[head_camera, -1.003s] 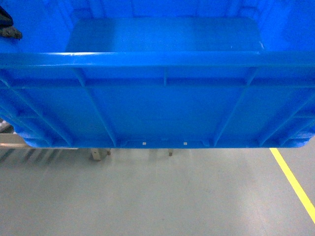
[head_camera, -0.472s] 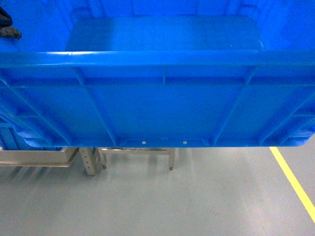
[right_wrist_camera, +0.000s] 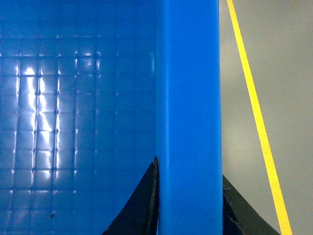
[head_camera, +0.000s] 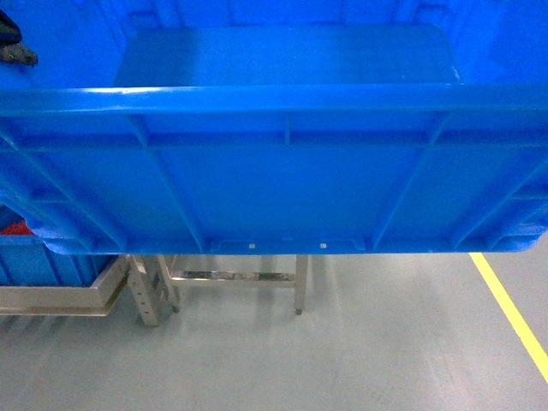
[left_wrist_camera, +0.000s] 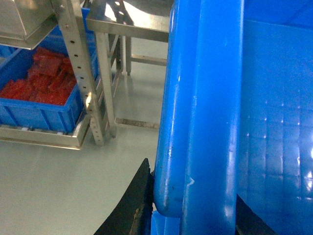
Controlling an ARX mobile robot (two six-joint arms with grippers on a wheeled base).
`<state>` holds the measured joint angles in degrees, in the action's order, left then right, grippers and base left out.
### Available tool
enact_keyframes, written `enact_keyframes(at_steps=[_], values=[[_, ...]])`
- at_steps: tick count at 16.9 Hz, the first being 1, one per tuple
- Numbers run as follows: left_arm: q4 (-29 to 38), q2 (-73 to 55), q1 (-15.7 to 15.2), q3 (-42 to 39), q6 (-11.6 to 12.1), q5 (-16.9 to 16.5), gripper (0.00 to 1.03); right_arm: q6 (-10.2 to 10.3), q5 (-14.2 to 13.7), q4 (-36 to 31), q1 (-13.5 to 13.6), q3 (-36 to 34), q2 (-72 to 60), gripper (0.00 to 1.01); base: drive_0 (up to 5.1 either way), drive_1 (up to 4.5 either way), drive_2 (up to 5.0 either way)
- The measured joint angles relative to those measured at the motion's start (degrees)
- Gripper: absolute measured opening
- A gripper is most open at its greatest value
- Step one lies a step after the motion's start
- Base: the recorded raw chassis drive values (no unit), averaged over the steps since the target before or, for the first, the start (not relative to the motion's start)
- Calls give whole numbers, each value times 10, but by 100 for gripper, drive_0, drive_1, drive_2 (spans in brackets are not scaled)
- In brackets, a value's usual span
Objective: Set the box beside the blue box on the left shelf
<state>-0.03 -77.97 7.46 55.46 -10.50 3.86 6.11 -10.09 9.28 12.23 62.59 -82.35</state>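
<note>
The box (head_camera: pixel 282 188), a big bright-blue ribbed crate, hangs in the air and fills most of the head view, its floor bare. My left gripper (left_wrist_camera: pixel 193 215) is shut on its thick left rim (left_wrist_camera: pixel 205 98), one black finger (left_wrist_camera: pixel 134 205) pressed against the outside. On the opposite rim (right_wrist_camera: pixel 188 73) my right gripper (right_wrist_camera: pixel 188 205) is shut, with a finger (right_wrist_camera: pixel 139 205) inside the wall. Below and to the left, a blue box (left_wrist_camera: pixel 39 112) full of red items sits low in the left shelf's steel frame (left_wrist_camera: pixel 73 73). Its corner (head_camera: pixel 43 261) peeks out under the crate.
Steel legs and a crossbar (head_camera: pixel 231 276) stand on the grey floor just beyond the crate's bottom edge. A yellow floor line (head_camera: pixel 509 312) runs along the right, also seen in the right wrist view (right_wrist_camera: pixel 252 98). A metal tabletop (left_wrist_camera: pixel 132 19) lies behind the upright.
More of the steel frame, its legs and the blue box with red contents has come into sight under the carried crate. Both grippers keep their hold on the rims.
</note>
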Motion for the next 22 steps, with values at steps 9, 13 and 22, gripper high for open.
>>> enact_keyframes(at_steps=[9,13,22], values=[[-4,0,2,0,0,0,20,0,0,5,-2,0,0,21,-474,123,363],[-4,0,2,0,0,1,20,0,1,3,-2,0,0,21,-480,143,352],[-4,0,2,0,0,0,20,0,1,3,-2,0,0,21,-490,138,338]])
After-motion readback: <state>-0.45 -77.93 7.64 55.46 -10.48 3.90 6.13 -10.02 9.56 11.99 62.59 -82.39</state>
